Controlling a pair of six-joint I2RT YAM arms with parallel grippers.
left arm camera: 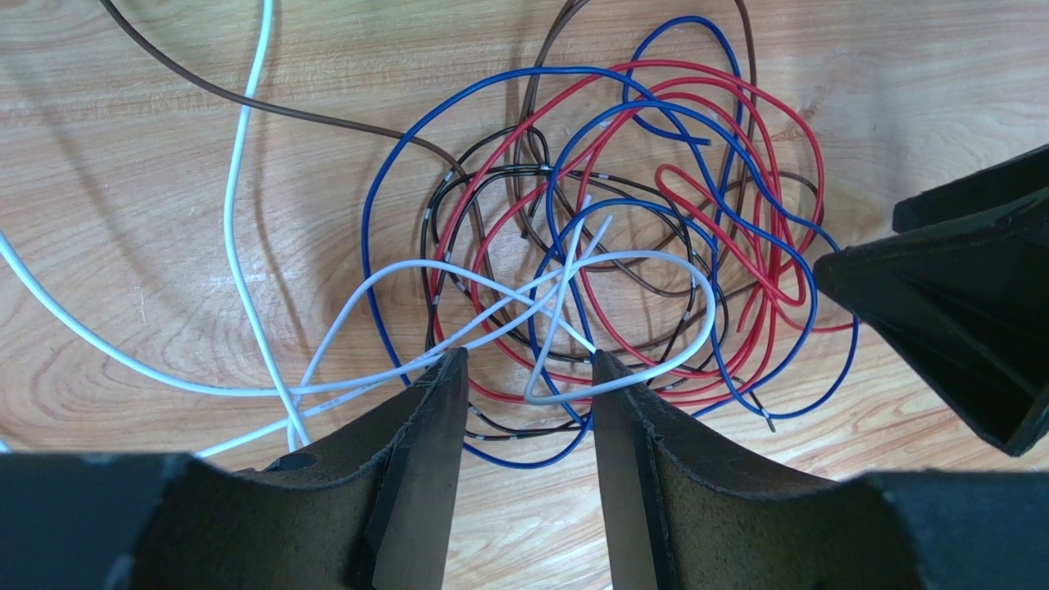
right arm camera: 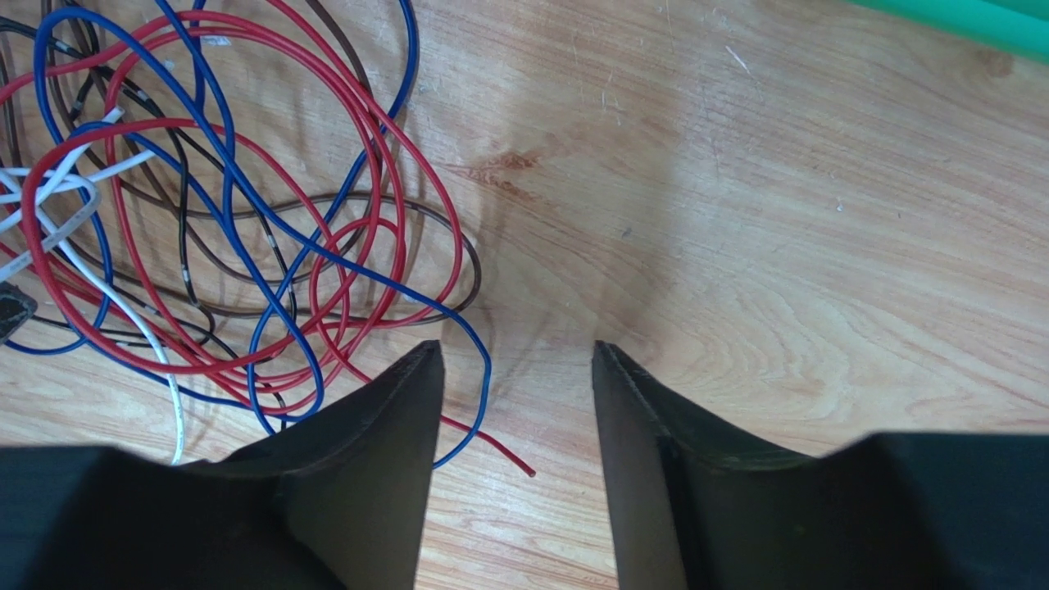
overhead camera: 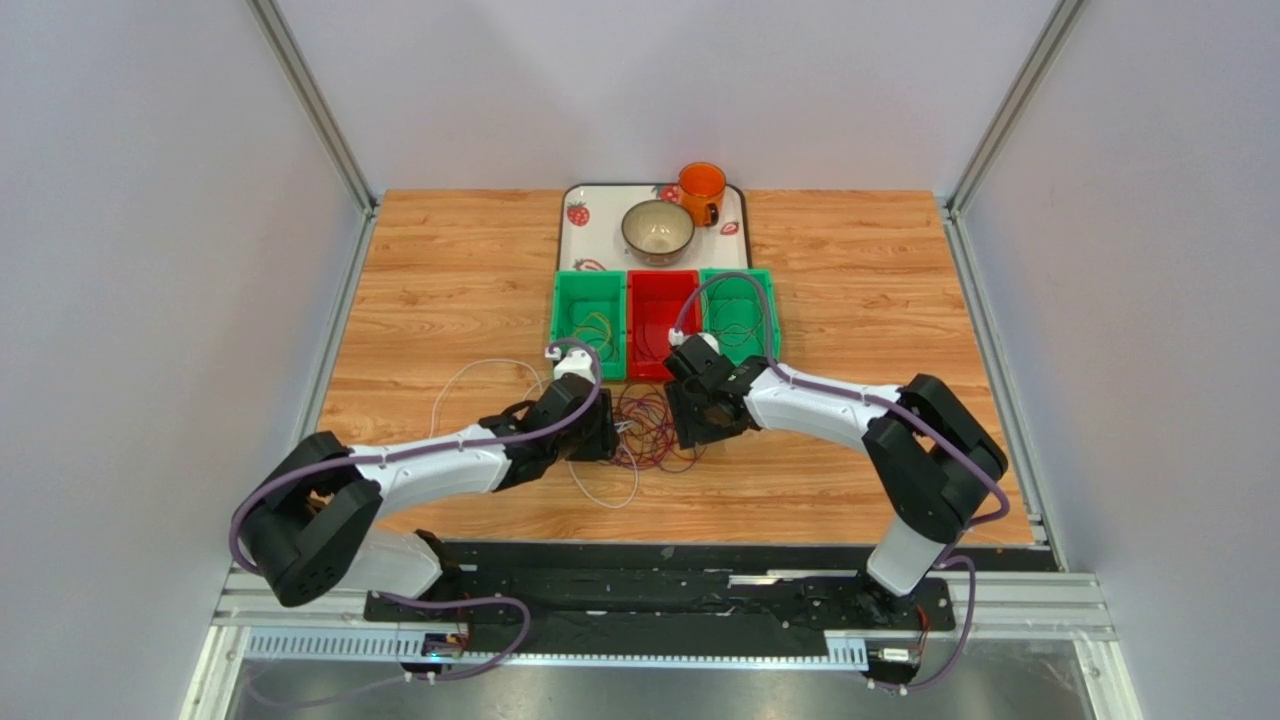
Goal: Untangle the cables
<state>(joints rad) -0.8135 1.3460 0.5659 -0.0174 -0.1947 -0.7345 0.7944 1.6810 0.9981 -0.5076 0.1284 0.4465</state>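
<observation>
The cables [overhead camera: 649,428] lie in a tangled heap on the wooden table between my two grippers: red, blue, black, brown and white wires looped through each other [left arm camera: 640,221]. My left gripper [left arm camera: 526,363] is open at the heap's near-left edge, and a bend of white cable [left arm camera: 554,396] lies on the table between its fingertips. Low over the table, my right gripper [right arm camera: 515,357] is open at the heap's right edge [right arm camera: 222,209]. A blue loop [right arm camera: 483,381] and a red wire end [right arm camera: 523,465] lie just inside its left finger. Nothing is gripped.
A long white cable [overhead camera: 481,390] trails left of the heap. Beyond the cables stand a green bin [overhead camera: 589,308], a red bin [overhead camera: 661,300] and another green bin [overhead camera: 739,308]. Behind them is a tray [overhead camera: 579,203] with a bowl [overhead camera: 657,230] and an orange cup [overhead camera: 700,191].
</observation>
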